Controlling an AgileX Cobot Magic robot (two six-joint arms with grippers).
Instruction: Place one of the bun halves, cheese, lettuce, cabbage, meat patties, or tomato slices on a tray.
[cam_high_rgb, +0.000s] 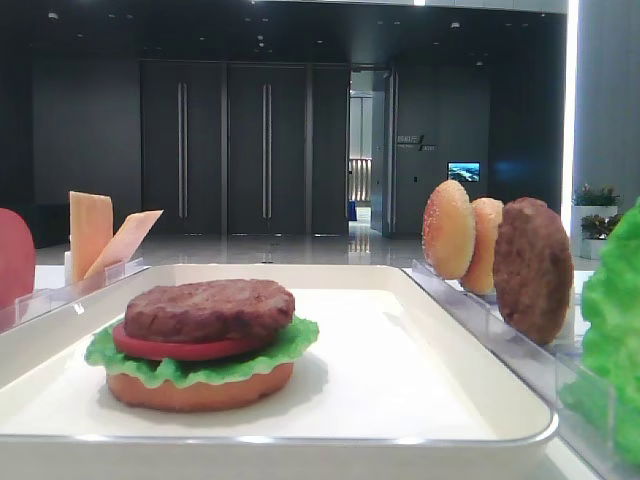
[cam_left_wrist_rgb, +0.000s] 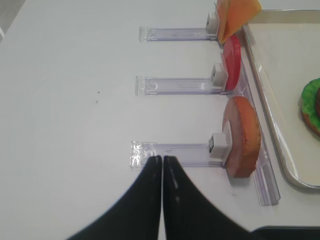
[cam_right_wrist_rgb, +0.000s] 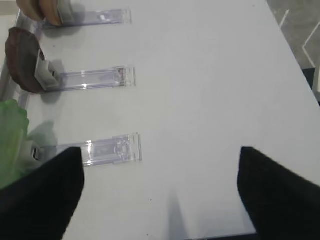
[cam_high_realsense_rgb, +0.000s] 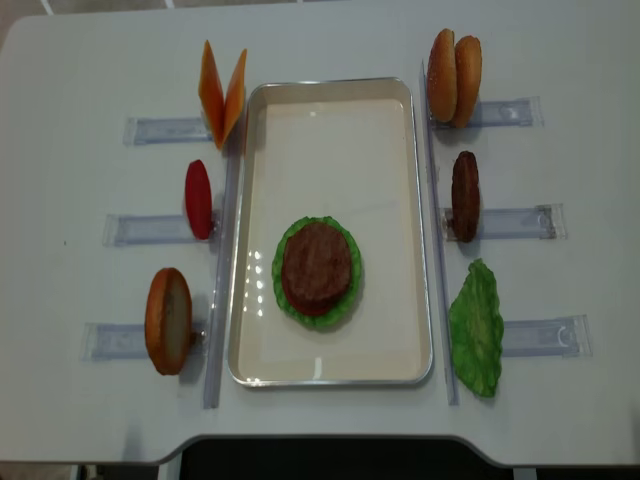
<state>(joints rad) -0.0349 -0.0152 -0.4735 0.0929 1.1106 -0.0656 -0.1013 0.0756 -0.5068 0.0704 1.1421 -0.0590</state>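
The white tray (cam_high_realsense_rgb: 331, 150) holds a stack: bun half (cam_high_rgb: 200, 391), lettuce (cam_high_rgb: 291, 343), tomato slice (cam_high_rgb: 158, 349) and meat patty (cam_high_realsense_rgb: 317, 266) on top. Left of the tray stand cheese slices (cam_high_realsense_rgb: 222, 93), a tomato slice (cam_high_realsense_rgb: 198, 198) and a bun half (cam_high_realsense_rgb: 168, 320). On its right stand two bun halves (cam_high_realsense_rgb: 453, 78), a meat patty (cam_high_realsense_rgb: 465, 195) and a lettuce leaf (cam_high_realsense_rgb: 476, 328). My left gripper (cam_left_wrist_rgb: 162, 160) is shut and empty over the table, left of that bun half (cam_left_wrist_rgb: 243, 137). My right gripper (cam_right_wrist_rgb: 160, 170) is open and empty, right of the lettuce leaf (cam_right_wrist_rgb: 11, 134).
Clear plastic racks (cam_high_realsense_rgb: 130, 341) hold the upright pieces along both long sides of the tray, with slotted arms (cam_right_wrist_rgb: 107, 149) reaching outward over the white table (cam_high_realsense_rgb: 60, 70). The table's front edge (cam_high_realsense_rgb: 320, 440) is close in front of the tray.
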